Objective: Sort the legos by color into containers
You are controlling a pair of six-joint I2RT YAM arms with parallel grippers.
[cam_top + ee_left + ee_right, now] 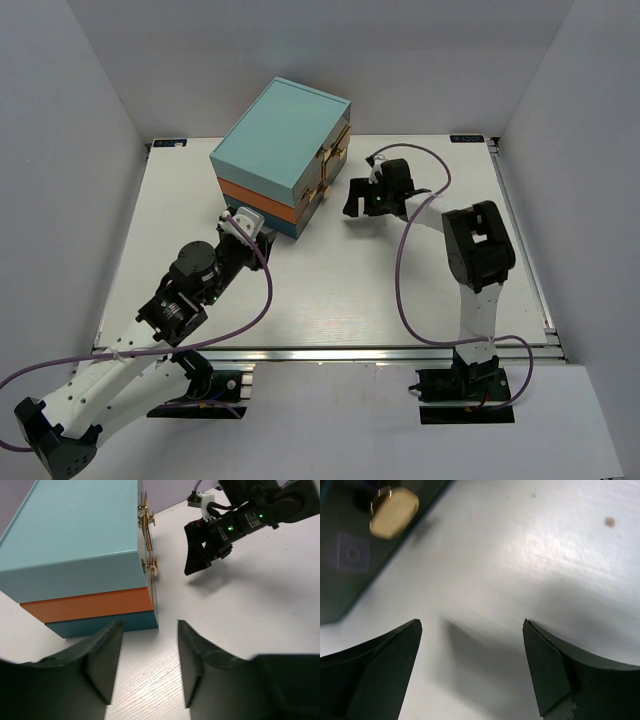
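The chest (283, 150) is the one bulky obstacle, standing at 11 o'clock from the middle of the table (340, 300) in the top view. Its drawer fronts face 3 o'clock. The right gripper (358, 203) sits just beside them with its jaws apart, leaving only a narrow lane of bare table between. The left gripper (242, 220), jaws apart, crowds the chest's near side at 7 o'clock. From 4 to 8 o'clock the table lies bare, with only the arms and their purple cables (405, 270) over it.

The chest (278, 140) is sitting at the back of the table (340, 290). The left gripper (149, 630) is hovering before its near corner, the right gripper (360, 207) just right of its drawers (335, 165).
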